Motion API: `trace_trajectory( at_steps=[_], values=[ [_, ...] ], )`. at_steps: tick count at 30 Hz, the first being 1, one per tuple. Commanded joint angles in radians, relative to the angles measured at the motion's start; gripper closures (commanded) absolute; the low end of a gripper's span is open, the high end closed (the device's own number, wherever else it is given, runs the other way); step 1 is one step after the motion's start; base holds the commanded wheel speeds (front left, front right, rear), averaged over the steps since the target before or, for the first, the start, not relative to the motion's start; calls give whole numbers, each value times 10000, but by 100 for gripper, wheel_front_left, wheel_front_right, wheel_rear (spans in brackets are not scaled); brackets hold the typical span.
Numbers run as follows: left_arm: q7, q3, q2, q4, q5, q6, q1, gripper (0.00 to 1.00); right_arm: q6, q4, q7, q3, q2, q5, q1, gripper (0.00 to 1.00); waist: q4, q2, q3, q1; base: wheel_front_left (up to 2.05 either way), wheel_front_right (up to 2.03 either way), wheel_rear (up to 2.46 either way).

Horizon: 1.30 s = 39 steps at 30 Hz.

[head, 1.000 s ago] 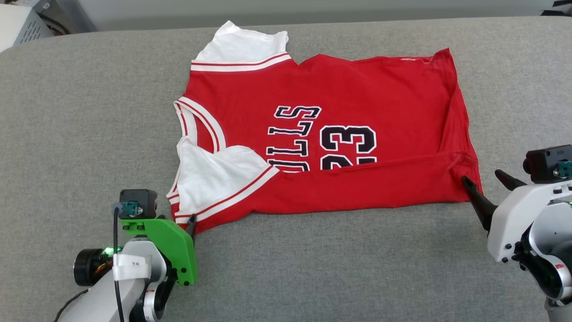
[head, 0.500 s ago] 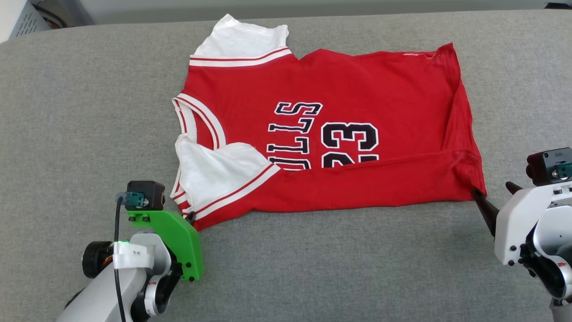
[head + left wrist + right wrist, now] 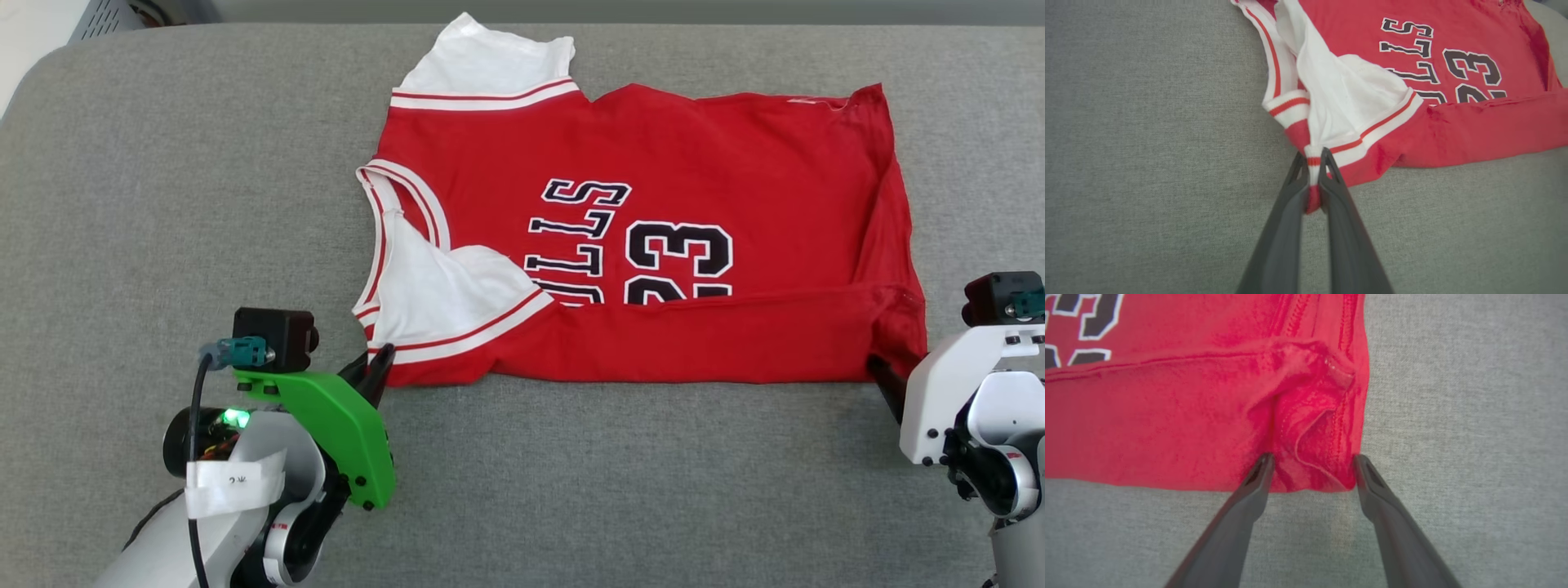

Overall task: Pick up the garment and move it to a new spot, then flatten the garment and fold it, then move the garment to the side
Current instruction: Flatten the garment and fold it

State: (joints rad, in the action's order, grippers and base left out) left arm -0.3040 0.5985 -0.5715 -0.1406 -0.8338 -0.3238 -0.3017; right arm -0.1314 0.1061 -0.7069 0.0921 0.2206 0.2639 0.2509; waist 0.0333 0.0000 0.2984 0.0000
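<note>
Two end effectors work the near edge of the garment [image 3: 735, 163], which lies spread on the grey cloth-covered counter [image 3: 571, 490], collar toward the robot's left and hem toward its right. Its near long side is already folded up over the front, so the folding seems under way. The left end effector [image 3: 1312, 159] is clenched on the striped trim at the near sleeve corner, with a pinch of white and red cloth squeezed between its jaws. The right end effector [image 3: 1312, 459] is released, its jaws spread to either side of the bunched near hem corner, tips at the cloth edge but not gripping. Taking both ends of the folded edge probably lets the robot lift it evenly and keep the crease. With one corner free, a pull now could skew the shirt. Black, white-outlined print runs sideways: "LLS" reads clearly beside a large "23", the rest hidden beneath the folded strip. A white tag [image 3: 229, 482] behind the left end effector carries marks too small to read.
</note>
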Motion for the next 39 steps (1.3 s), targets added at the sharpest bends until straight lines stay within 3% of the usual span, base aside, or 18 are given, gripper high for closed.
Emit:
trace_trajectory(
  at_steps=[1, 9, 11, 12, 25, 39],
  values=[
    [-35, -22, -79, -151, 144, -5, 29, 100, 7, 159, 92, 91, -14, -175, 170, 0, 66, 0, 82, 0, 0, 0, 0],
    [-53, 1, -193, -450, 189, -29, 61, 100, 7, 1030, 264, 514, -359, -609, 430, 0, 146, 0, 255, 0, 0, 0, 0],
    [-86, 23, -255, -396, 216, -24, 69, 100, 7, 1209, 168, 538, -428, -576, 431, 59, 152, 0, 284, 0, 0, 0, 0],
    [-94, 29, -281, -371, 226, -19, 70, 100, 7, 1294, 117, 533, -453, -559, 437, 100, 151, 0, 298, 0, 0, 0, 0],
    [-209, 161, -395, 283, 85, 113, 282, 100, 7, 1430, 115, 698, -306, -350, 344, 100, 19, 0, -370, 0, 0, 0, 0],
    [-225, 501, -609, 642, -233, 121, 1545, 100, 7, -499, -1265, 1074, 63, 535, -1718, 100, -62, 0, -1618, 0, 0, 0, 0]
  ],
)
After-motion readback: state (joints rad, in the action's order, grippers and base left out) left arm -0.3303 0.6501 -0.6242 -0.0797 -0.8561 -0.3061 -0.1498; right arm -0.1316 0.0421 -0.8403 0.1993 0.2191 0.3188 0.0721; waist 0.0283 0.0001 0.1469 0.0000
